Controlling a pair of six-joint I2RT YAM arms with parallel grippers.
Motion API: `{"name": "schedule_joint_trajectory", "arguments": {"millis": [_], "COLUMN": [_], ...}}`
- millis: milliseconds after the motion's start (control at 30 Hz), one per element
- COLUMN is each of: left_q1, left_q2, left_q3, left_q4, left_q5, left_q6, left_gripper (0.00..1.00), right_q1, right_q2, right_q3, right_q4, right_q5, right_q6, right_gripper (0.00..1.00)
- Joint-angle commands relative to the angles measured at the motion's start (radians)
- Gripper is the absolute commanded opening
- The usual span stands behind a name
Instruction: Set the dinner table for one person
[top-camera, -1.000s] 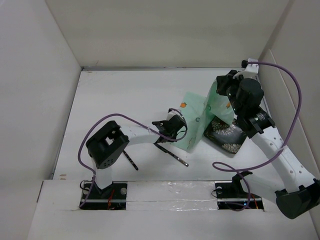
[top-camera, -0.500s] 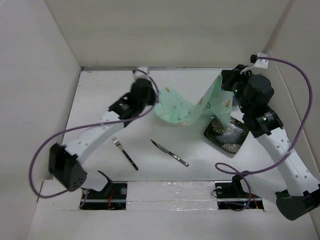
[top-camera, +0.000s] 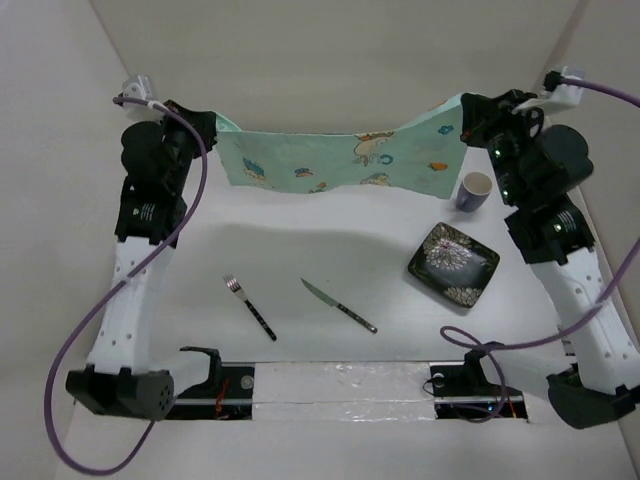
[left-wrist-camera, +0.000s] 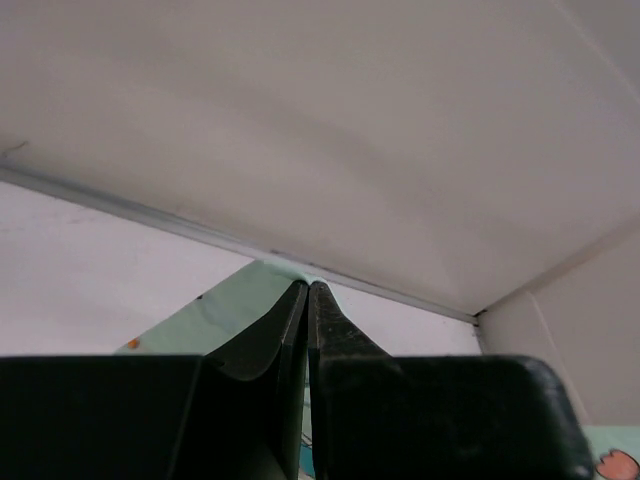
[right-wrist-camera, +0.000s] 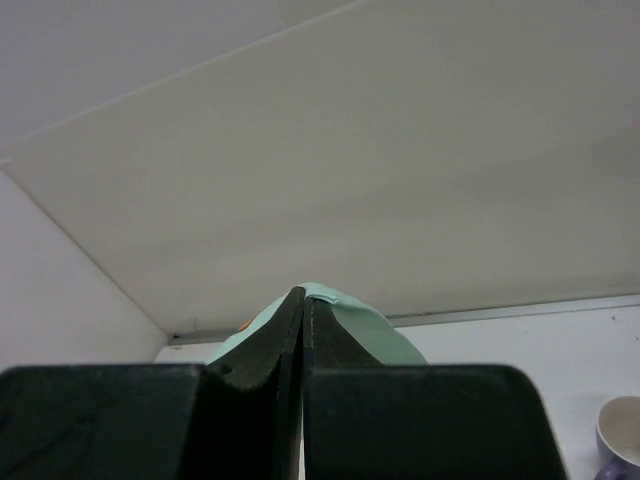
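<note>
Above the far side of the matte white dinner table (top-camera: 330, 245), my left pincer (top-camera: 214, 124) and right pincer (top-camera: 466, 108) clench corners of the mint-green printed cloth placemat (top-camera: 320, 160), not yet laid. The black-handled fork (top-camera: 249, 307), knife (top-camera: 339, 306), dark patterned plate (top-camera: 453, 263) and cup (top-camera: 476, 190) await arranging.
</note>
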Motion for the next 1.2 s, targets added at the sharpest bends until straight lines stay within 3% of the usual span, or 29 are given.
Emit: {"name": "schedule_joint_trajectory", "arguments": {"millis": [0, 133, 267, 433, 500, 600, 633, 667, 733, 767, 900, 1033, 1167], "left_q1": [0.069, 0.129, 0.161, 0.180, 0.190, 0.200, 0.200, 0.200, 0.200, 0.200, 0.200, 0.200, 0.200], "left_q2": [0.143, 0.300, 0.514, 0.676, 0.673, 0.564, 0.529, 0.459, 0.394, 0.349, 0.291, 0.263, 0.274], "left_q3": [0.014, 0.107, 0.364, 0.701, 0.715, 0.569, 0.427, 0.352, 0.208, 0.069, -0.208, -0.455, -0.590], "left_q4": [0.014, -0.001, -0.073, -0.213, -0.219, -0.154, -0.088, -0.055, 0.026, 0.048, 0.137, 0.202, 0.242], "left_q5": [0.135, 0.179, 0.213, 0.233, 0.230, 0.228, 0.225, 0.215, 0.208, 0.204, 0.205, 0.176, 0.144], "left_q6": [-0.028, -0.024, -0.011, 0.005, 0.012, 0.005, 0.002, -0.008, -0.022, -0.027, -0.073, -0.103, -0.137], "left_gripper": [0.00, 0.00, 0.00, 0.00, 0.00, 0.00, 0.00, 0.00, 0.00, 0.00, 0.00, 0.00, 0.00], "right_q1": [0.005, -0.032, -0.061, -0.098, -0.098, -0.098, -0.098, -0.098, -0.098, -0.098, -0.089, -0.089, -0.069], "right_q2": [0.152, 0.333, 0.541, 0.787, 0.814, 0.738, 0.702, 0.623, 0.553, 0.521, 0.446, 0.447, 0.426], "right_q3": [0.038, 0.133, 0.305, 0.674, 0.754, 0.666, 0.597, 0.442, 0.280, 0.127, -0.180, -0.350, -0.488], "right_q4": [0.014, 0.017, -0.017, -0.121, -0.178, -0.129, -0.101, -0.043, 0.012, 0.062, 0.150, 0.149, 0.160], "right_q5": [-0.025, -0.065, -0.088, -0.149, -0.151, -0.160, -0.167, -0.174, -0.187, -0.184, -0.194, -0.188, -0.180], "right_q6": [-0.023, -0.030, -0.044, -0.049, -0.057, -0.061, -0.052, -0.047, -0.025, -0.017, 0.037, 0.065, 0.074], "right_gripper": [0.00, 0.00, 0.00, 0.00, 0.00, 0.00, 0.00, 0.00, 0.00, 0.00, 0.00, 0.00, 0.00]}}
